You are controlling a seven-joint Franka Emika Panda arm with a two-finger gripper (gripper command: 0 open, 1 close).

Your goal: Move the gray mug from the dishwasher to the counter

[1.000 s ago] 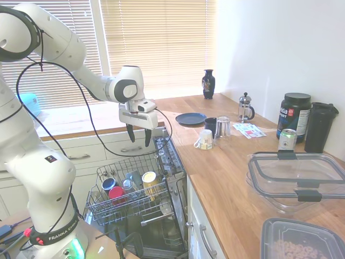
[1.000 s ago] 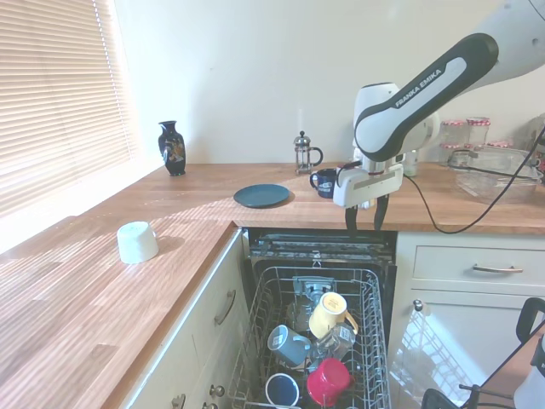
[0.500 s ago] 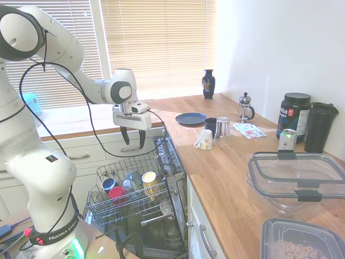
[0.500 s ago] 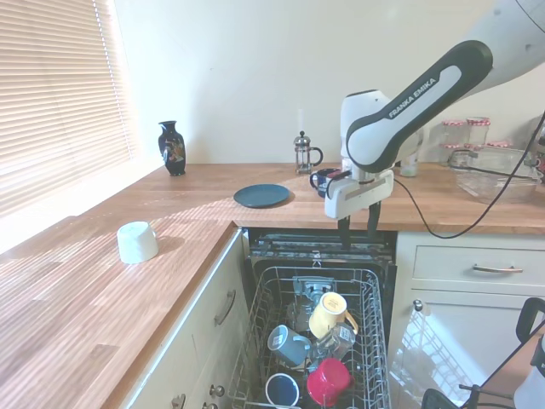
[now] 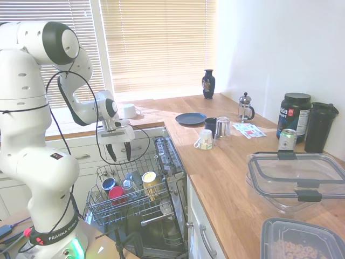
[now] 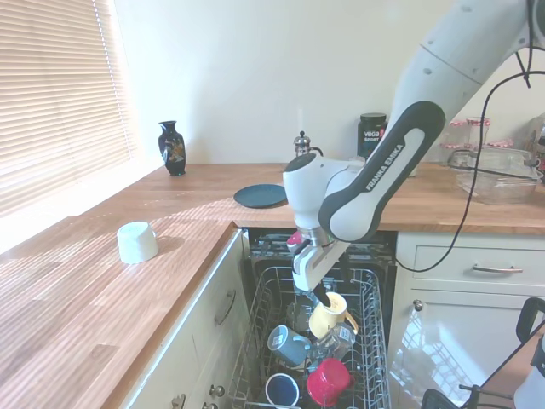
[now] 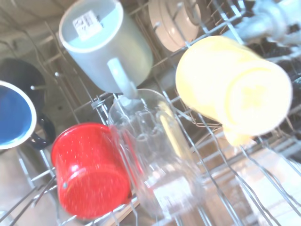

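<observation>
A white robot arm's tool [image 5: 118, 152] hangs with its fingers spread and empty just above the pulled-out rack [image 6: 368, 341] of the open dishwasher [image 5: 168, 162]. The gray mug [image 6: 288, 345] lies tipped in the rack beside a yellow mug [image 6: 328, 313], a red mug [image 6: 326, 380] and a clear glass [image 7: 155, 150], below the wooden table [image 5: 226, 172]
</observation>
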